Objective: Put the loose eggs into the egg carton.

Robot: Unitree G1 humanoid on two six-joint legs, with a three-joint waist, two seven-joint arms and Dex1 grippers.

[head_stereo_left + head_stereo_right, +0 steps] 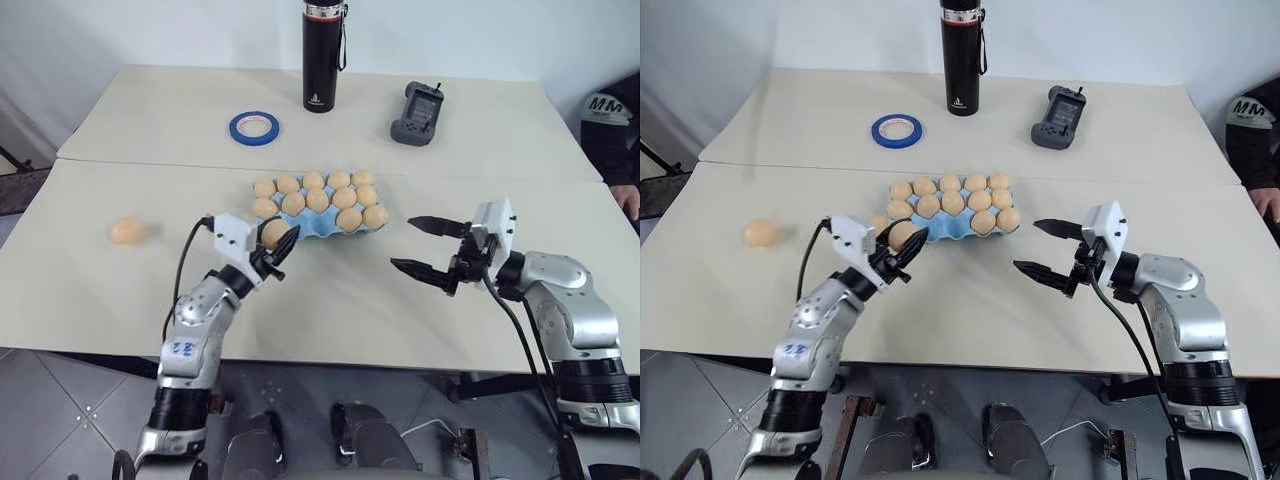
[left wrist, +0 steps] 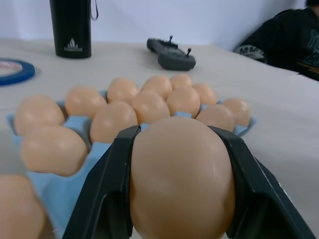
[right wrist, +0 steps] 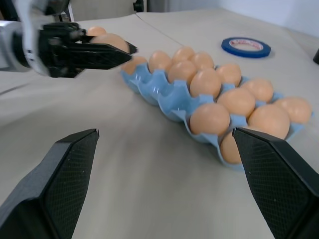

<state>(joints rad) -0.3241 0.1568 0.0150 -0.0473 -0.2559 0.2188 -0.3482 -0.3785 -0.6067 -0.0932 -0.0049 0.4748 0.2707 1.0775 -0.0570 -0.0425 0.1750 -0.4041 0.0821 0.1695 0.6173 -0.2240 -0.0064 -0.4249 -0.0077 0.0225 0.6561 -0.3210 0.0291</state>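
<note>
Already the left claw (image 1: 279, 250) is clamped on a smooth pale orange-tan egg (image 2: 182, 177), just beside the light blue moulded egg carton's (image 1: 322, 229) near-left corner. Lowered onto a filled cup, it could knock neighbours or crack. Another loose egg (image 1: 126, 231) lies well left on the tabletop (image 1: 330, 300). The right claw (image 1: 432, 247) hangs spread wide, empty.

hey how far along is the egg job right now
Mostly done: the egg carton is nearly full of eggs. In hand: the left gripper is shut on an egg at the carton's near-left corner. Left: two loose eggs lie on the table. The right gripper is open, holding nothing.
</note>
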